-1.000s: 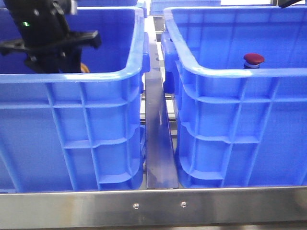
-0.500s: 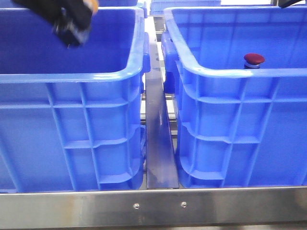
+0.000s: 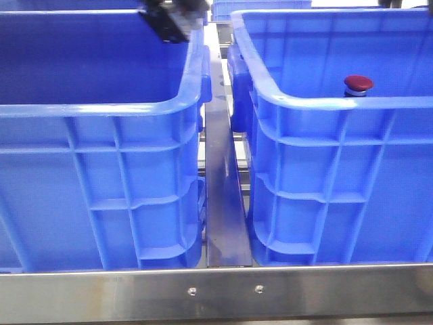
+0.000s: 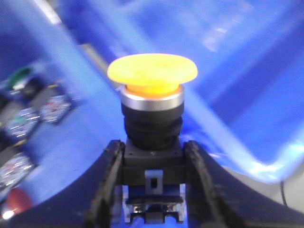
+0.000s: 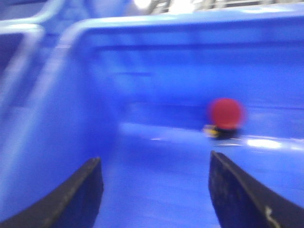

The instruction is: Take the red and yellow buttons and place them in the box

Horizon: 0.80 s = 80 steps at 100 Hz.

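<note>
From the front, the left gripper [image 3: 169, 20] is a dark blur high over the far right corner of the left blue crate [image 3: 135, 108], while the red button [image 3: 358, 85] stands inside the right box [image 3: 338, 105]. The left wrist view shows its fingers [image 4: 107, 185] clamped on the yellow button [image 4: 152, 76], cap up. The right wrist view shows the right gripper [image 5: 154, 190] spread wide and empty above the box, the red button ahead.

red button [image 5: 226, 114] blurred; left tool [image 3: 166, 17] cut off above.
</note>
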{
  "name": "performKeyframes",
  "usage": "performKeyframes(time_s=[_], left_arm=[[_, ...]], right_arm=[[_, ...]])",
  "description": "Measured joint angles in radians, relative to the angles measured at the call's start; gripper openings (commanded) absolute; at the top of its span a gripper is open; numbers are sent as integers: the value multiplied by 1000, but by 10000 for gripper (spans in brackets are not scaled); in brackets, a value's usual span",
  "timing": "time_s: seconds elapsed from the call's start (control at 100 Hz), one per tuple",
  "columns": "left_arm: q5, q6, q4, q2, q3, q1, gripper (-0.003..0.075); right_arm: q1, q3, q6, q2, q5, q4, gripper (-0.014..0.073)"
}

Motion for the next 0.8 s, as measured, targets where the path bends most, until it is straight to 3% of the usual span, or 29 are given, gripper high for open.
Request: performKeyframes(time_s=[0.19,0.45,0.8], left_arm=[[0,20,-2,0,0,-22,-20],[0,25,-2,0,0,-22,-20],[0,26,-2,0,0,-22,-20]], right_arm=[[0,-100,6,0,201,108,562],[0,-201,28,71,458,296,563],[31,-322,156,295,682,325,563]])
